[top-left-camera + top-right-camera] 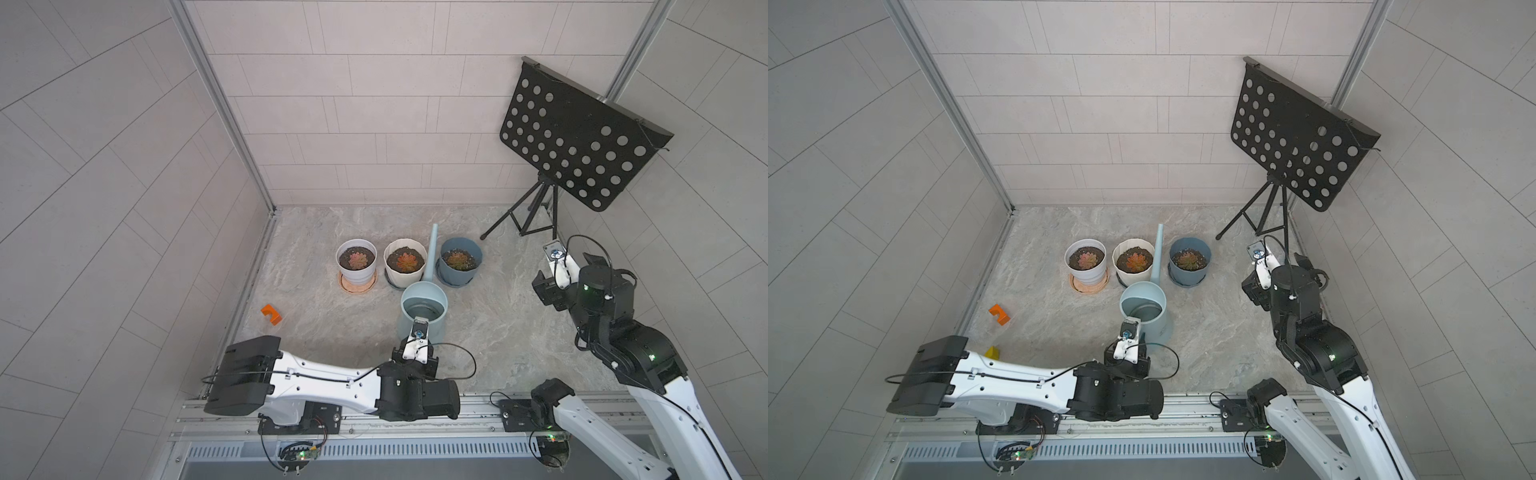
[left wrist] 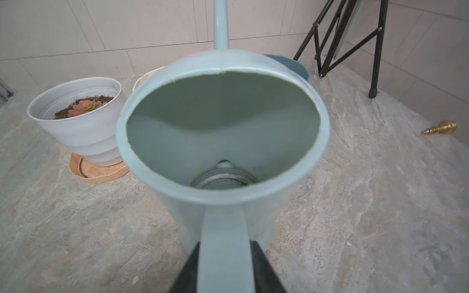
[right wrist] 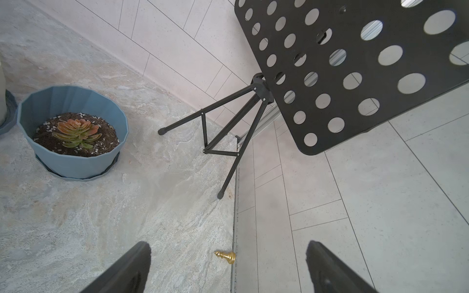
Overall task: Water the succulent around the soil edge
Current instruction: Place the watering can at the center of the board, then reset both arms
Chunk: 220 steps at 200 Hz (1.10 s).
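The watering can (image 1: 424, 286) stands upright on the surface (image 1: 332, 332) with water inside. Its spout (image 1: 432, 249) reaches between the cream pot (image 1: 401, 279) and the blue pot (image 1: 457, 277). A white pot (image 1: 356, 276) completes the row behind the can, and each pot holds a succulent (image 1: 404, 262). The left hand (image 2: 224, 251) sits at the can's handle (image 2: 223, 225), one finger close against either side; whether they pinch it I cannot tell. The right hand (image 3: 228, 244) hangs well off to the can's right, spread wide and empty.
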Each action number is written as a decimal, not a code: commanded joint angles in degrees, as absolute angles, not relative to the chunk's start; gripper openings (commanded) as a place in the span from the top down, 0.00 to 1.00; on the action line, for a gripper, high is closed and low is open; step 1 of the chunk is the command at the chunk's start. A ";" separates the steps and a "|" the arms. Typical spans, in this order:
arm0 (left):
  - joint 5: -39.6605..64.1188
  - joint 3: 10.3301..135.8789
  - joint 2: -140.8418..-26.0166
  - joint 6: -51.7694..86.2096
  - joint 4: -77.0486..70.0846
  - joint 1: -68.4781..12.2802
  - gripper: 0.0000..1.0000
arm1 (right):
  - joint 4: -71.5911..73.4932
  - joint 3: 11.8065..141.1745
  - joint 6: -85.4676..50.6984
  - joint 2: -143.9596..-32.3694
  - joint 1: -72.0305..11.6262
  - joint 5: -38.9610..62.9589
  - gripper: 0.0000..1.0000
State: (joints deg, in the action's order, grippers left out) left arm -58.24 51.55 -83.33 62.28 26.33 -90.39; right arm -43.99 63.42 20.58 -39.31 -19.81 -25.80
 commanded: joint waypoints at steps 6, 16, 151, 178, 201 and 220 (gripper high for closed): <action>-55.98 53.66 -81.90 61.37 32.65 -90.41 0.44 | -43.86 64.53 20.17 -39.37 -19.55 -26.58 0.00; -56.49 54.91 -81.47 60.81 34.80 -90.90 0.36 | -43.86 64.52 19.97 -39.37 -19.58 -26.59 0.00; -70.70 57.26 -49.03 15.24 26.72 -76.88 0.00 | -30.06 60.46 -8.52 -51.05 -6.89 12.78 0.00; -54.60 51.65 -40.82 7.36 23.77 -51.33 0.00 | -25.67 54.24 -4.72 -49.99 -4.74 -0.51 0.00; -42.10 49.35 -42.11 10.48 26.43 -30.18 0.00 | -18.22 46.80 -1.34 -47.92 -3.85 -9.89 0.00; -38.01 46.67 -45.00 12.03 23.00 -20.75 0.00 | -10.30 39.53 -2.37 -45.42 -1.89 -12.80 0.00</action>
